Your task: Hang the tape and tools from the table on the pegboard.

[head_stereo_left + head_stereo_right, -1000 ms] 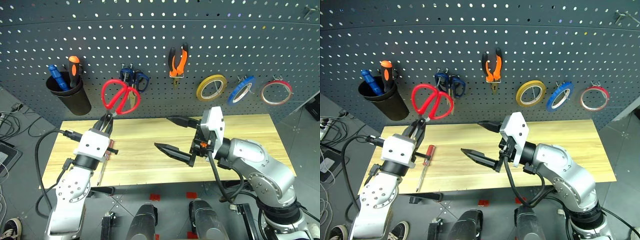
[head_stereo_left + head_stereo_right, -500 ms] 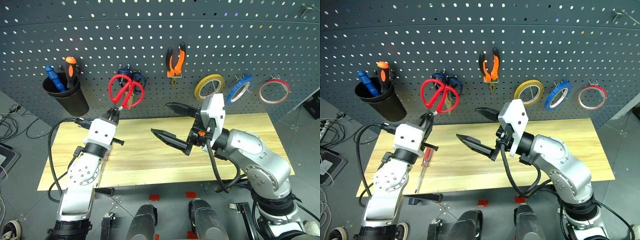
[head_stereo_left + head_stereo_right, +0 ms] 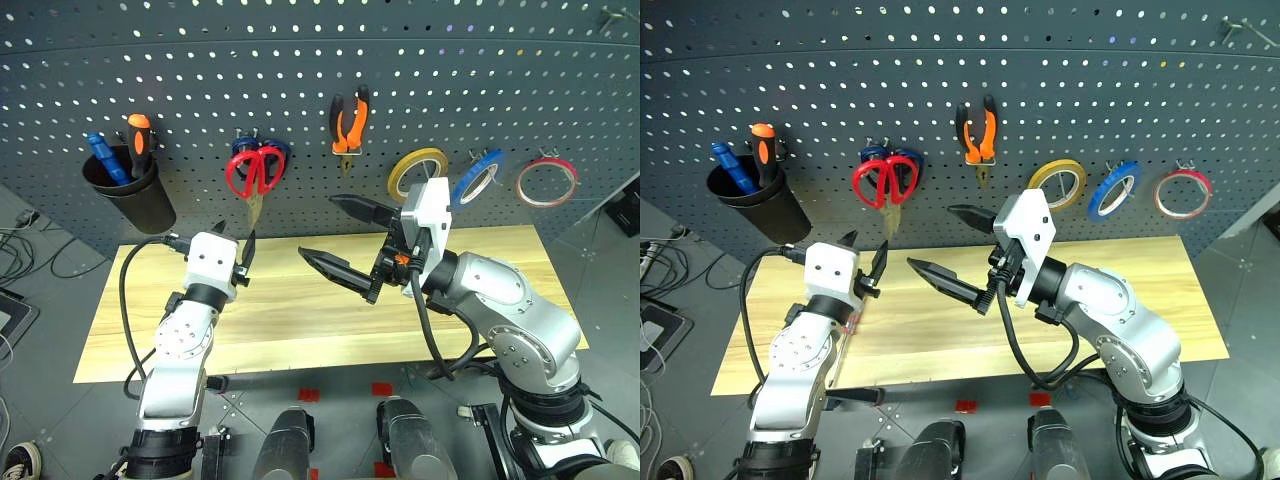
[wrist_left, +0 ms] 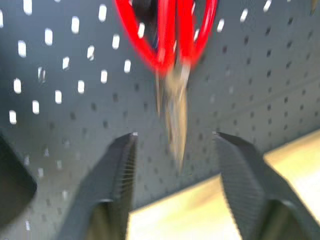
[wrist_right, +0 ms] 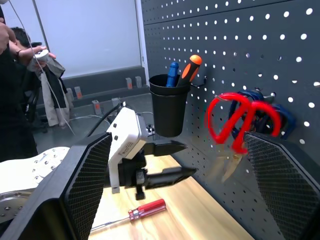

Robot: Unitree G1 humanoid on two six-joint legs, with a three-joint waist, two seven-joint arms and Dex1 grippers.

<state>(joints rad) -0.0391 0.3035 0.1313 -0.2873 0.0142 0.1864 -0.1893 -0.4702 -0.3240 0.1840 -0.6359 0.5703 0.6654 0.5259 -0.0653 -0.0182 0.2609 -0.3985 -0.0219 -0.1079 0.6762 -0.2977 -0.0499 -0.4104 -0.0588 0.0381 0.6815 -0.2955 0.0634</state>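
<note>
One second earlier my left gripper [image 3: 232, 243] was pinching the blades of the red-handled scissors [image 3: 254, 172] and lifting them toward the pegboard [image 3: 300, 60]; by this moment those scissors hung from a hook, in front of the blue-handled scissors [image 3: 276, 152], blades pointing down. My left fingers [image 4: 118, 170] had let go and stood spread on either side of the blade tips, touching nothing. My right gripper [image 3: 338, 232] was splayed wide and empty as before, held above the table [image 3: 480, 290] and pointing toward my left.

The red-handled screwdriver [image 5: 136, 213] lay on the table beneath my left arm, near the front-left part of the top. The orange-and-black pliers [image 3: 347, 122] hung on the board to the right of the scissors. Further right came the yellow tape roll [image 3: 420, 172], the blue tape roll [image 3: 480, 176] and the thin red tape ring [image 3: 546, 182], each on its own hook. A black cup [image 3: 130, 194] was fixed to the board at the left, holding a blue-handled tool [image 3: 101, 157] and an orange-handled tool [image 3: 138, 140].

The table was a light wood plank top standing against the dark perforated panel, on a grey floor [image 3: 45, 250] with cables trailing at the left. In my right wrist view a person [image 5: 15, 95] stood by a pale wall.
</note>
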